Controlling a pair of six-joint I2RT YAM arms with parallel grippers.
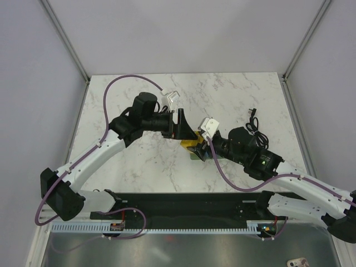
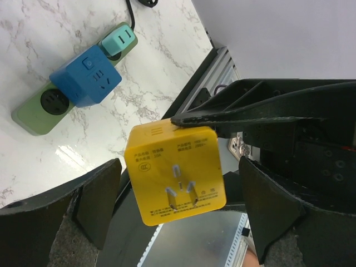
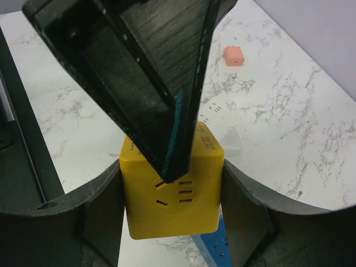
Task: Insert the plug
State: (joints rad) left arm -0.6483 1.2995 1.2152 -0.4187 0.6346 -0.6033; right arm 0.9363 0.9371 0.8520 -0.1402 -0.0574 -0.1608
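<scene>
Right jaws: closed on the yellow block [image 3: 172, 211] at a middling width, a pad [image 3: 103, 217] flat against each side. The block looks lifted off the worktop [image 1: 150, 167]. Its socket face is toward the right wrist camera and its prong face toward the left one.

Left jaws: wide. In the left wrist view one finger [image 2: 94, 206] stands at 9 o'clock of the block and the other at 3 o'clock, with a gap on each side, so there is no grip. In the right wrist view a left finger crosses in front of the socket face. Cannot tell whether it touches.

Plug [image 2: 86, 78]: sits on the green strip [image 2: 33, 114], at 10 o'clock of the yellow block in the left wrist view, well apart from both jaws. A teal plug [image 2: 118, 41] is just beside it at 1 o'clock on the same strip, and a bare socket is at its 8 o'clock. Cannot tell whether the prongs are fully seated. In the right wrist view a blue corner shows at 5 o'clock below the yellow block.

Pink block [image 3: 234, 55]: lies on the worktop at 1 o'clock, well apart.

Top view: the arms meet mid-worktop, left from 9 o'clock and right from 4 o'clock.
</scene>
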